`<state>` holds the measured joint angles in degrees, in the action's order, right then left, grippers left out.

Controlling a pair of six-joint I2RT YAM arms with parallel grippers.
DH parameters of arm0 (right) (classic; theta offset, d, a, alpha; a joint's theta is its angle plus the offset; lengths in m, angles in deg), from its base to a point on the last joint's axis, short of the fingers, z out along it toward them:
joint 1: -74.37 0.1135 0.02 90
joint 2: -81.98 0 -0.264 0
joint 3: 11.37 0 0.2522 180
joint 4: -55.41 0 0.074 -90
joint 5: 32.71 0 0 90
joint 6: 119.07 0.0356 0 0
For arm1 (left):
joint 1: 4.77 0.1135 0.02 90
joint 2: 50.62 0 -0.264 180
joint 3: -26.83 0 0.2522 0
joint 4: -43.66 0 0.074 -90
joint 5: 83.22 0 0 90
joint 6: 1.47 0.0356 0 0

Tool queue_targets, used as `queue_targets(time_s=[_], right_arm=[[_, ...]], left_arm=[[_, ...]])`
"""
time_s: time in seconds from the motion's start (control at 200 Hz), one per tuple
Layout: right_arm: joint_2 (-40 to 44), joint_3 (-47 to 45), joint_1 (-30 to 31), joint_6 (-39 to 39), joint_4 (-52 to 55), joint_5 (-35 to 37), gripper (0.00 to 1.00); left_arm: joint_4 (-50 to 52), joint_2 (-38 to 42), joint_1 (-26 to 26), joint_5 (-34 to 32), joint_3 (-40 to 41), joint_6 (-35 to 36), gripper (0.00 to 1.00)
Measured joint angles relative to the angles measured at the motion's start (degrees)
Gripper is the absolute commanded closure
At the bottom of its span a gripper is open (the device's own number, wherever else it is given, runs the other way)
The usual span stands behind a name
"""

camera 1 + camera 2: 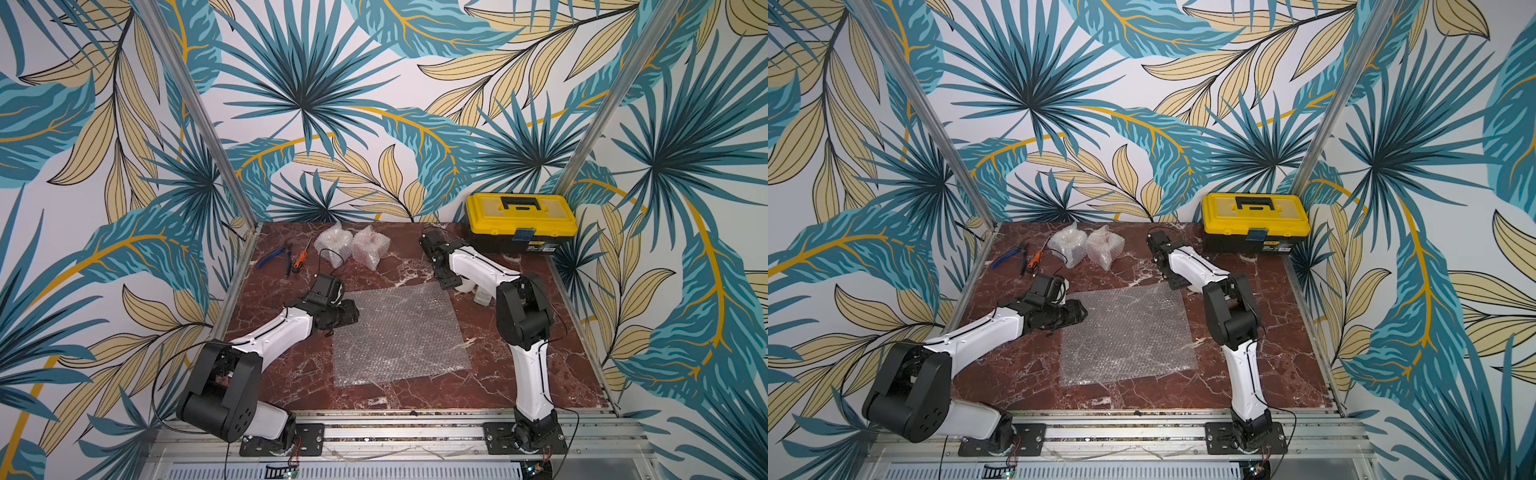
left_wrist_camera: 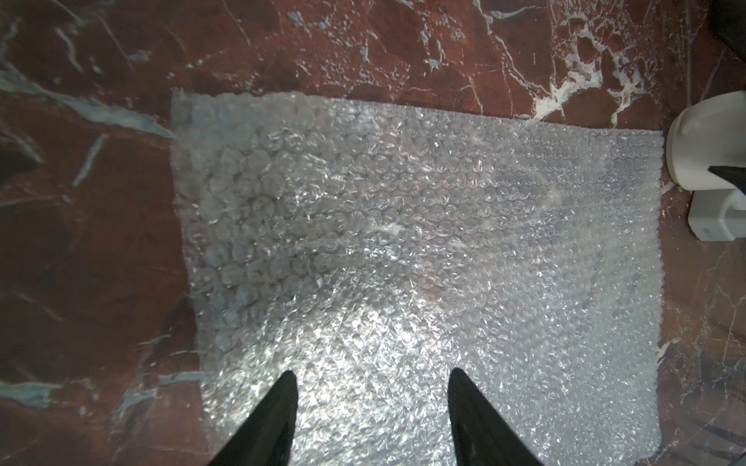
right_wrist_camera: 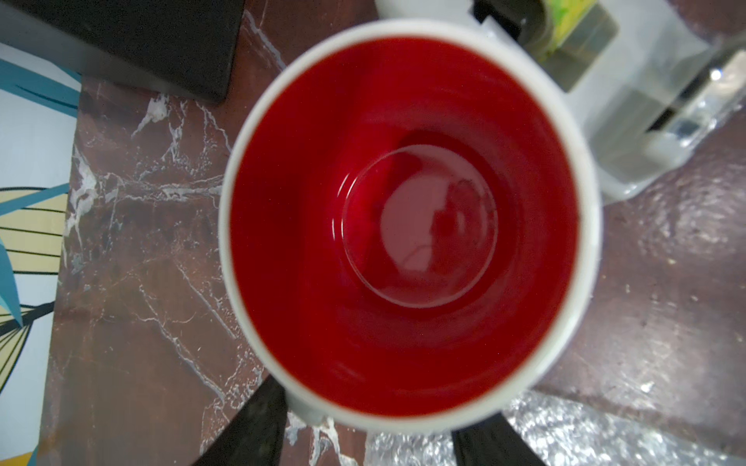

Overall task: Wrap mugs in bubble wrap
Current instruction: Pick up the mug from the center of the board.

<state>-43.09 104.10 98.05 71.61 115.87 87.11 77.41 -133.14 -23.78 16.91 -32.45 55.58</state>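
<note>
Mug (image 3: 407,226) between right claw's (image 3: 377,407) parted jaws

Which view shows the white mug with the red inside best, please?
The right wrist view: it looks straight into the mug, showing red inside and white rim. The left wrist view catches only its white side; a top view shows just a white sliver beside the right arm.

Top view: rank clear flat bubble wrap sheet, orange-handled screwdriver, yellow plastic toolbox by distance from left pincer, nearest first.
1. Clear flat bubble wrap sheet: right under the left pincer, in the middle.
2. Orange-handled screwdriver: back left.
3. Yellow plastic toolbox: back right corner.
</note>
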Motion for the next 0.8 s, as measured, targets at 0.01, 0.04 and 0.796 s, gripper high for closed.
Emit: queue_targets(time_s=[0.01, 0.04, 0.796], right_arm=[[0.0, 0.0, 0.0, 0.0, 0.1, 0.0, 0.46], [0.0, 0.1, 0.0, 0.1, 0.4, 0.2, 0.49], [3.4, -5.2, 0.0, -8.2, -2.5, -1.8, 1.00]], left_arm=[[0.0, 0.0, 0.0, 0.0, 0.0, 0.1, 0.39], [0.0, 0.0, 0.1, 0.0, 0.0, 0.1, 0.39], [0.3, 0.5, 0.3, 0.5, 0.1, 0.0, 0.36]])
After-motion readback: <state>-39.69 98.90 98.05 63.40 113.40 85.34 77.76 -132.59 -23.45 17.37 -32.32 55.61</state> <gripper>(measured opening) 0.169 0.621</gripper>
